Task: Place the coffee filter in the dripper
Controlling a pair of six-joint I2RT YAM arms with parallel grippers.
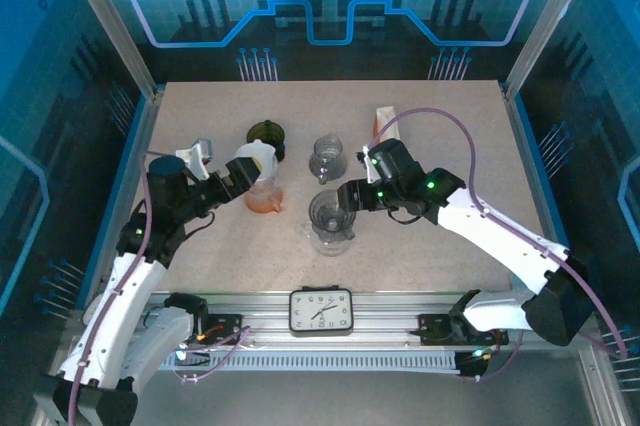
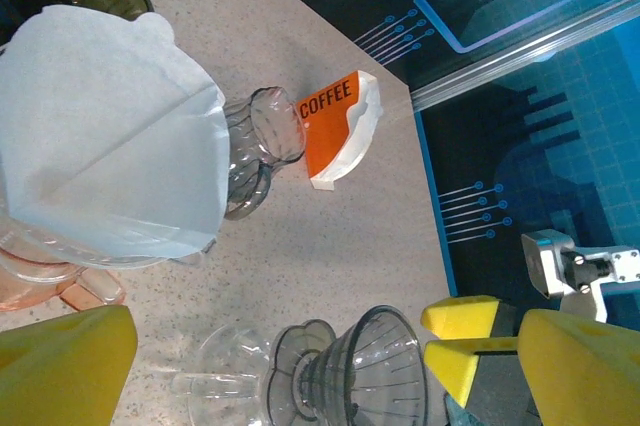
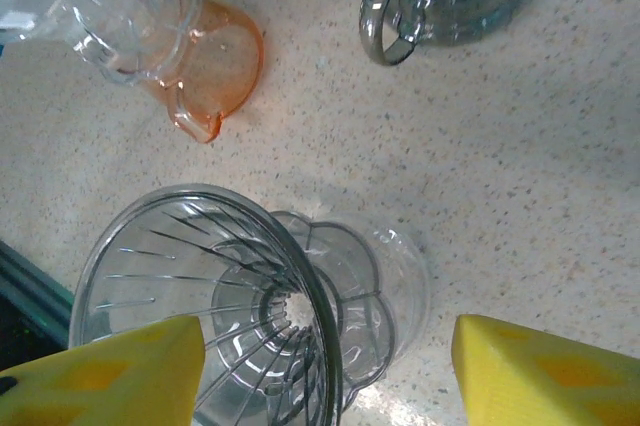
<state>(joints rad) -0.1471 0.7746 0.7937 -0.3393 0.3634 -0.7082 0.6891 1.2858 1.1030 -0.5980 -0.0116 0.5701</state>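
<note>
Three drippers, one filter, one coffee bag.

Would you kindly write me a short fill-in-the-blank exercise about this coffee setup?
1. The packet near the table's far edge bears the word ___.
2. The paper filter lies over a dripper that is ___.
3. The black-framed object with a white dial is a ___.

Missing words: COFFEE; clear; clock.
</note>
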